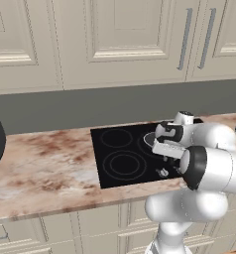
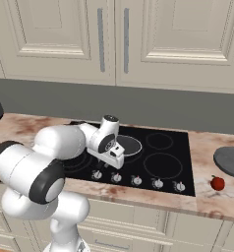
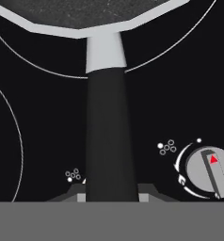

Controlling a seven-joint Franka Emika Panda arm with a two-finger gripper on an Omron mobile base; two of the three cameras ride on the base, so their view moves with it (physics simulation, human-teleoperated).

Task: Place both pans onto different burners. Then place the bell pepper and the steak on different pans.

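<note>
Two pans are showing, and neither is holding any food. One, the shallow dark pan [image 2: 129, 144] with a pale rim, is sitting on the glossy black cooktop [image 2: 178, 152], over a burner ring near the middle of the glass. In the hand view its long black handle [image 3: 109, 136] is running straight down from the pale rim to the gripper [image 3: 111, 194], whose two finger tips are sitting tight against either side of the handle; the claw is clenched on it. From the right base view the gripper [image 2: 115, 156] is hanging low over the front of the cooktop, just behind the knobs.

The second, the grey pan [image 2: 230, 160], is lying on the marbled counter [image 2: 212, 142] to the right of the cooktop, well apart from the first. One red bell pepper [image 2: 217, 183] is sitting on the counter just in front of that grey pan, near the counter's front edge, not in it.

Five silver knobs [image 2: 158, 183] are lining the cooktop's front strip. Two free burner rings [image 2: 162, 165] are lying bare on the right half of the glass, and two more are showing on its left half in the left base view.
</note>
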